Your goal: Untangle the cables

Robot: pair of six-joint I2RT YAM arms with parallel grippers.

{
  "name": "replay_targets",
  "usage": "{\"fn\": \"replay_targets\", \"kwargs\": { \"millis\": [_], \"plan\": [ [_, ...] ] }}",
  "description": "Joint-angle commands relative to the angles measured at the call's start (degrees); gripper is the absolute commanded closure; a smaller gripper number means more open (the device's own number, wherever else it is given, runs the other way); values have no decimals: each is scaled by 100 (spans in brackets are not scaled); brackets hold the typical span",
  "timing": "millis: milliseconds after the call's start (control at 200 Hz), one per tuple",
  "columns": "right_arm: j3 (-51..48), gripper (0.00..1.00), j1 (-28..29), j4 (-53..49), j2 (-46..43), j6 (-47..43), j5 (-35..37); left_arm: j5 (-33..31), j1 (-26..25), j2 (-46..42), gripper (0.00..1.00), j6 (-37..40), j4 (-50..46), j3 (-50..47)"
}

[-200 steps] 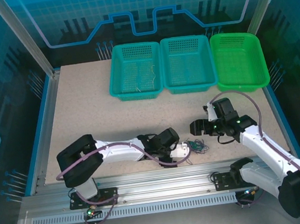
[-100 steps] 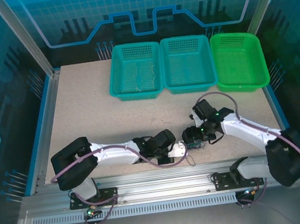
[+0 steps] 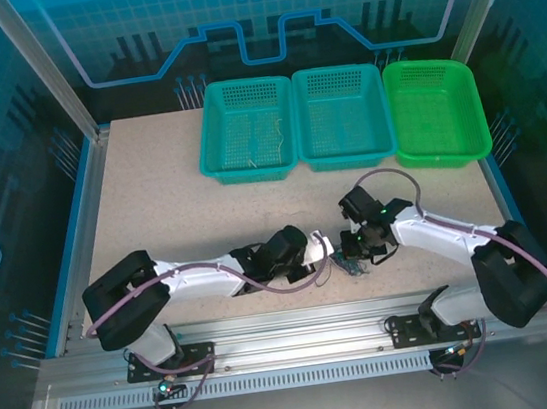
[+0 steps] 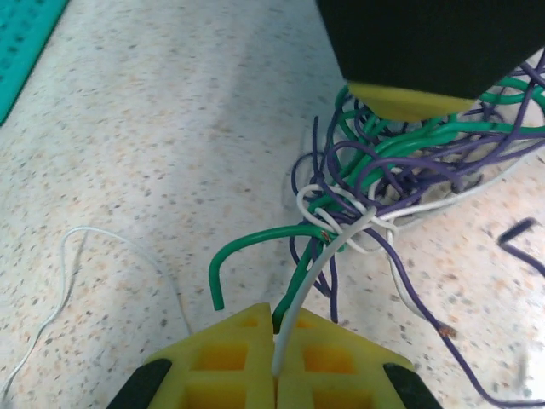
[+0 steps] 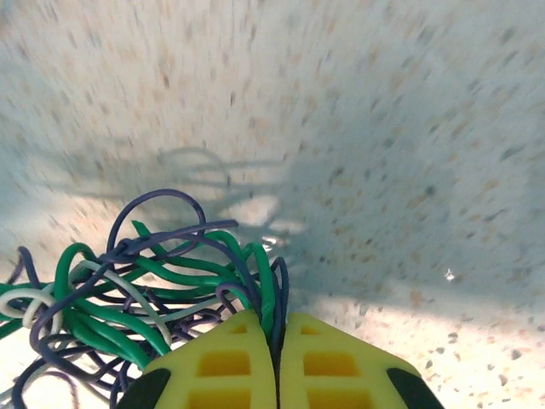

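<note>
**Both grippers clamped on one knot; untangling barely begun**

From above: the cables (image 3: 352, 267) lie as one small knot near the front edge of the desk (image 3: 153, 210). They sit between the left gripper (image 3: 322, 251) and the right gripper (image 3: 352, 247). The leftmost basket (image 3: 247, 83), well apart at the back, seems to hold a few thin strands.

Left wrist: the left gripper is closed on a green and a white strand. A loose white wire (image 4: 60, 281) lies apart.

Right wrist: the right gripper pinches green and dark loops. Crossed loops bind the knot, so most of the work looks left to do.

- Speckled tabletop (image 3: 174, 217).
- Two teal baskets (image 3: 249, 130) and a green basket (image 3: 436, 110) in a row along its far edge.
- Tangled cables (image 3: 352, 267) near its front edge.
- Loose white wire (image 4: 60, 290) alongside.
</note>
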Motion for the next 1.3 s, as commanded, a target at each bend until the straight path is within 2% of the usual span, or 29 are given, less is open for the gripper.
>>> {"fn": "replay_targets", "kwargs": {
  "millis": [0,245,460,515,535,565,580,595,605,610,650,685,780,995,1106,1296],
  "plan": [
    [-267,100,-632,-208,-496,500,761,-595,261,-239,98,-709,-246,54],
    [-738,100,-2204,-273,-1417,983,1003,-679,427,-356,98,-939,-273,-72],
    [-870,100,-2678,-322,-1695,992,898,-497,517,-418,100,-1057,-146,-92],
    [-913,100,-2609,51,-1811,607,339,-411,522,-465,100,-1066,-103,-98],
    [-941,96,-2570,298,-1838,406,-47,-375,522,-469,100,-1077,-74,-106],
    [-964,84,-2478,679,-1861,68,-844,-291,521,-462,100,-1089,-12,-112],
    [-958,81,-2441,777,-1862,-33,-1024,-233,521,-450,100,-1088,23,-115],
    [-927,72,-2346,879,-1850,-195,-1365,-177,515,-444,100,-1082,64,-125],
    [-910,70,-2320,903,-1847,-229,-1438,-120,520,-433,100,-1081,90,-129],
    [-879,64,-2248,927,-1841,-305,-1543,-95,521,-426,100,-1078,102,-127],
    [-672,48,-1911,784,-1791,-519,-1530,39,522,-351,100,-1094,207,-139],
    [-452,42,-1629,503,-1746,-653,-1154,86,521,-256,100,-1132,297,-135],
    [-101,40,-1072,116,-1632,-894,-330,90,522,3,100,-1235,430,-109],
    [585,40,-132,168,-852,-1429,-82,44,521,109,100,-1340,456,-161],
    [1061,39,218,136,-18,-1521,123,-111,522,57,100,-1394,293,-177],
    [2009,34,633,-137,1495,-1394,427,-30,522,-195,100,-1492,356,-479]
  ]
}}
